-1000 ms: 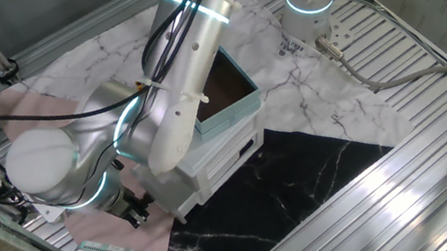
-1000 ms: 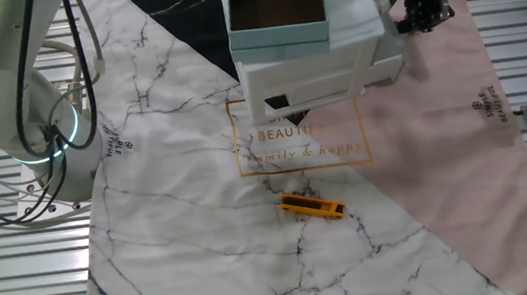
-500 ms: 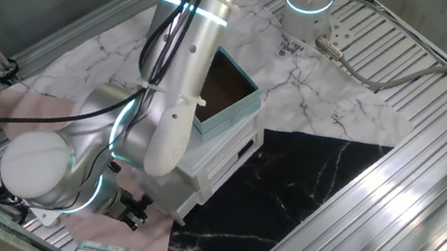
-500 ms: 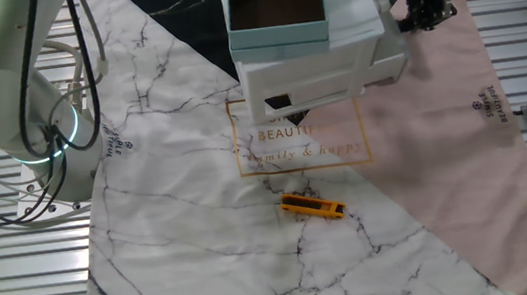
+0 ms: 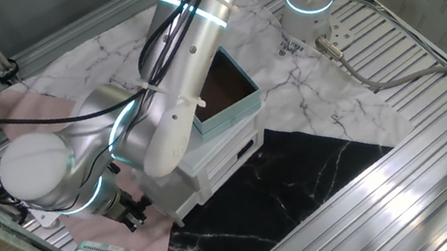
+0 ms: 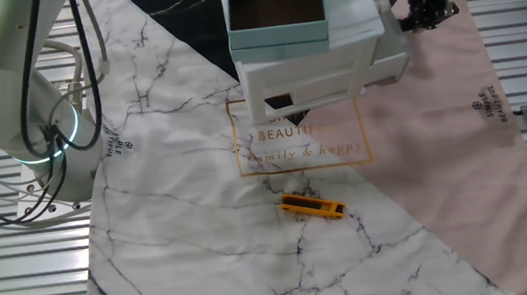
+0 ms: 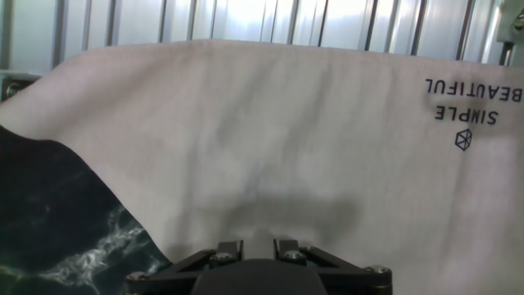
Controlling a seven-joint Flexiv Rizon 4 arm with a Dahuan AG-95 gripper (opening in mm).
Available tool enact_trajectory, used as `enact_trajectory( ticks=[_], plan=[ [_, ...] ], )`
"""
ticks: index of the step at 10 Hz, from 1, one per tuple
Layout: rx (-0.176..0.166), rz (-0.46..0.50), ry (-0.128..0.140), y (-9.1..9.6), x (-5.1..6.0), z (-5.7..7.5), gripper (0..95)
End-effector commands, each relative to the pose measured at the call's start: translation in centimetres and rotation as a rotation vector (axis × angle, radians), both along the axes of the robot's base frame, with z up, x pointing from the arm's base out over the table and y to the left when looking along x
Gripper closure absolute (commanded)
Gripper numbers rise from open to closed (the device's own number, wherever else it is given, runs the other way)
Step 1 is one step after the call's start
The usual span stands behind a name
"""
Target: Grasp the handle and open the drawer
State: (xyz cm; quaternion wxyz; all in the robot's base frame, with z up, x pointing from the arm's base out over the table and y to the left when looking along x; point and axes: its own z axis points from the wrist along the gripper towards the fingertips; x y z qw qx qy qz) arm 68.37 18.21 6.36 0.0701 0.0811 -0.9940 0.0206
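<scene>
Hanging low over the pink cloth [image 6: 462,123], the claw [image 6: 425,9] sits just beside the white cabinet [image 6: 319,65]; whether it is spread or pressed together I cannot tell. The drawer [image 5: 228,163] is the cabinet's lowest, its handle [image 5: 257,145] small and white.

Teal box [image 6: 279,10] with brown inside, atop the white cabinet [image 6: 315,73]. Orange-and-black tool [image 6: 312,206] lying on white marble cloth [image 6: 190,207], well apart. Pink cloth [image 6: 453,134] alongside, black marble sheet [image 5: 282,194] nearby.
</scene>
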Motion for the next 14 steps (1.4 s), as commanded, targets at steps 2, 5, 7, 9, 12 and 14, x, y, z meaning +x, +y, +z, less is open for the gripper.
enact_trajectory(
  ticks=[2, 5, 7, 9, 12, 14],
  plan=[
    [-0.001, 0.001, 0.004, 0.17, 0.43, 0.05, 95.0],
    [-0.001, 0.002, 0.004, 0.18, 0.60, -0.04, 95.0],
    [-0.002, 0.002, 0.003, 0.22, 0.68, -0.01, 95.0],
    [-0.003, 0.002, 0.004, 0.25, 0.76, 0.01, 95.0],
    [-0.007, 0.000, 0.007, 0.41, 1.22, 0.05, 95.0],
    [-0.008, 0.003, 0.007, 0.43, 1.36, 0.00, 95.0]
  ],
)
